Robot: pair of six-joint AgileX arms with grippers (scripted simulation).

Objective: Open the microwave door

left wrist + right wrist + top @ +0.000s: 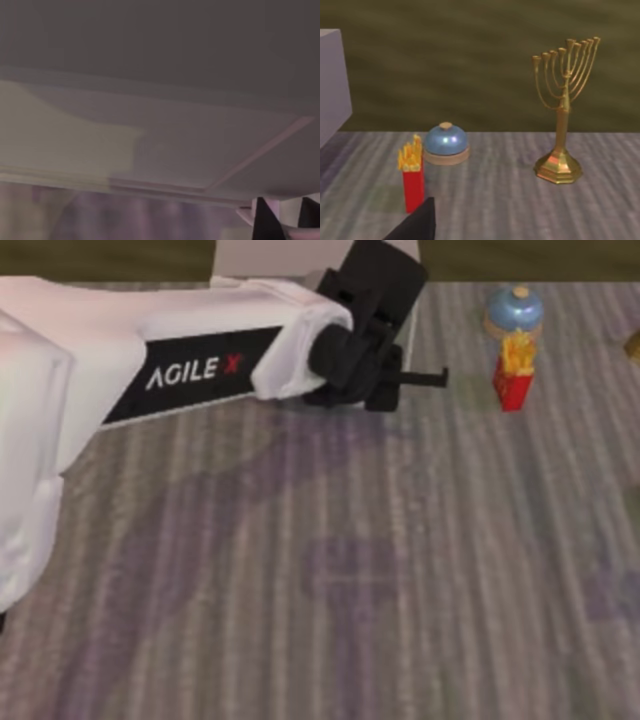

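The left gripper (425,377) sits at the front of the microwave (262,260), by the microwave door (165,135); I cannot tell how its jaws stand

The table (330,620) is grey with fine pale stripes and faint purplish shadow patches, and behind it runs a dull olive-brown backdrop. The left arm (120,370) is white with a black band lettered "AGILE X" in white with a red X, ending in a black left pincer (420,378), against the pale grey microwave (270,260). On the right side stand a red carton of yellow fries (513,370), a shiny blue bell (514,310) on a tan base with a tan button, and a gleaming gold candelabrum (562,110).
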